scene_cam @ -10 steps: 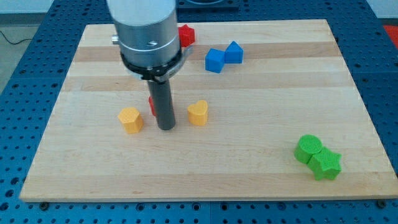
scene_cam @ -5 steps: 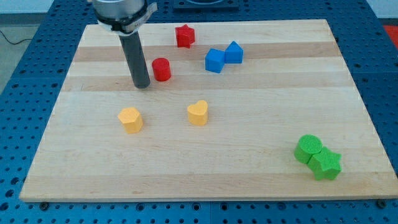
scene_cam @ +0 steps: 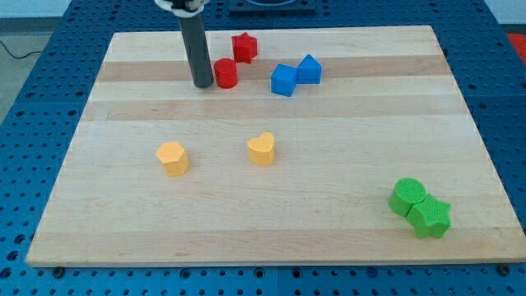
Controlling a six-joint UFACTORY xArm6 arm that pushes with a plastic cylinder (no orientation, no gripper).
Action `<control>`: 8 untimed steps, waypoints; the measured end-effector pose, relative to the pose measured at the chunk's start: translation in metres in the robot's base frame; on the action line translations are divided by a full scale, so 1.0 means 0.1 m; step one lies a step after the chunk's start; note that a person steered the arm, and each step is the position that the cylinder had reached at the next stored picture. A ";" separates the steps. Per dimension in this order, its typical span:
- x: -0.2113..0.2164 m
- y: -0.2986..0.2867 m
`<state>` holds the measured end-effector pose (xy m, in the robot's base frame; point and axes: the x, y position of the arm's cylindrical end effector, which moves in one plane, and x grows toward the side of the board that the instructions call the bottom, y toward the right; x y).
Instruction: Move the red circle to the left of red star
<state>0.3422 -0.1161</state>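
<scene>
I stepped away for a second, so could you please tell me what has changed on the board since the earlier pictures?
My tip swept from between the yellow blocks toward the view's top, pushing the red circle up and rightward until it sits just below-left of the red star. The star, blue, yellow and green blocks stayed put.

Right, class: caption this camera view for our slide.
My tip beside the red circle, below-left of the red star.

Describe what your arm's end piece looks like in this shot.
It is a straight, smooth, dark grey cylindrical rod with a blunt flat end, my tip. Only a sliver of a pale metallic mount shows where it leaves the view's top. No cables or markings are visible.
</scene>
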 end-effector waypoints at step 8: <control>-0.39 0.75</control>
<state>0.3032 -0.0414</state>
